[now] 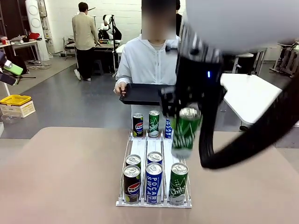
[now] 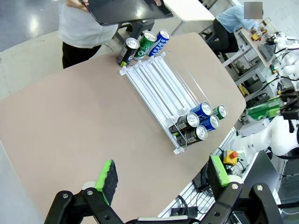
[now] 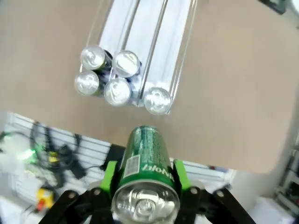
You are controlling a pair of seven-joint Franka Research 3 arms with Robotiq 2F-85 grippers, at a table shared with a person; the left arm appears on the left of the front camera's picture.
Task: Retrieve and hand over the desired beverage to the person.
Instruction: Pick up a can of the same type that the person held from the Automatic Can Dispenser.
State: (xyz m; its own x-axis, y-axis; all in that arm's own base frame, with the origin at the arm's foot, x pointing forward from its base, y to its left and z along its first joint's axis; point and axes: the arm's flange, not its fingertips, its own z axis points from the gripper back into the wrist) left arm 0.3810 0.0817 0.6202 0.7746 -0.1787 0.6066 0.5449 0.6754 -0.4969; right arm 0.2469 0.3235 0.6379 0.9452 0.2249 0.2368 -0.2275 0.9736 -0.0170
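Observation:
My right gripper [image 1: 188, 122] is shut on a green Chilsung can [image 1: 185, 133] and holds it in the air above the right side of the clear can rack [image 1: 140, 148]. In the right wrist view the green can [image 3: 145, 154] sits between the green pads [image 3: 109, 177], high over the rack [image 3: 145, 28]. The person [image 1: 148, 63] in a white jacket stands at the far side, holding a black tray [image 1: 140, 93] out over the table edge. Raised high on the left, my left gripper [image 2: 163, 172] is open and empty.
Three cans [image 1: 148, 123] stand at the rack's far end and several more [image 1: 153, 179] at its near end. The tan table [image 1: 60, 172] is bare on both sides of the rack. A yellow crate [image 1: 15, 100] and a white table [image 1: 252, 93] lie beyond.

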